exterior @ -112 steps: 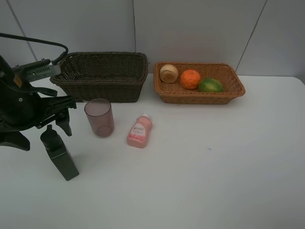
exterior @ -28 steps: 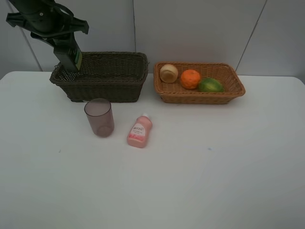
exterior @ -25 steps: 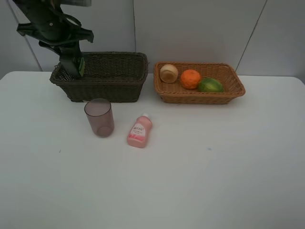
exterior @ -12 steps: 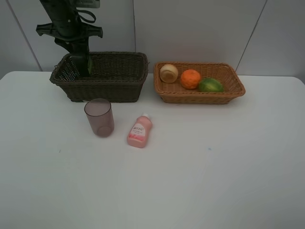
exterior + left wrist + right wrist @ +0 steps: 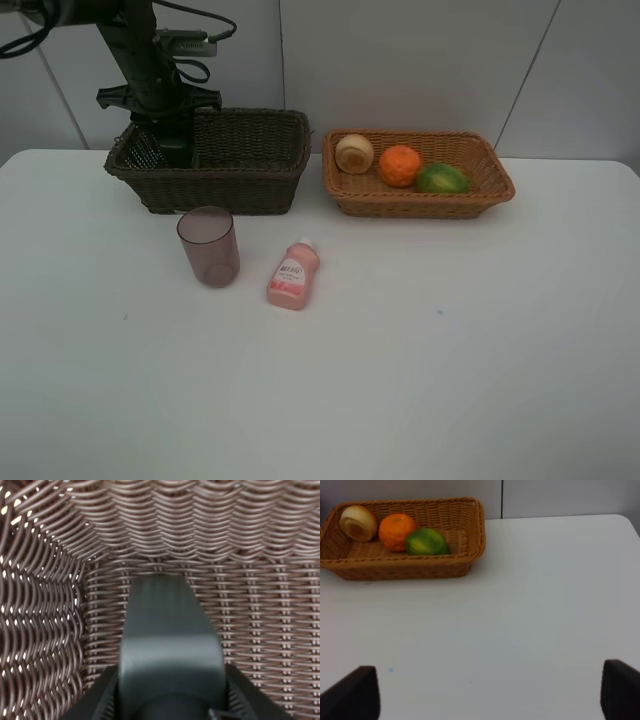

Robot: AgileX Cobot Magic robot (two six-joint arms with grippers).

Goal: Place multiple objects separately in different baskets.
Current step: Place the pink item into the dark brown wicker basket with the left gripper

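A white table fills the high view from the centre down to 6 o'clock, its surface matte and evenly lit. Two tiny dark specks mark it: one speck at about 4 o'clock, another at about 8 o'clock. Behind the table's far edge, at 12 o'clock, stands a pale grey panelled wall. A vertical seam splits it near 12 o'clock, and slanted seams cross at 2 o'clock and 10 o'clock.
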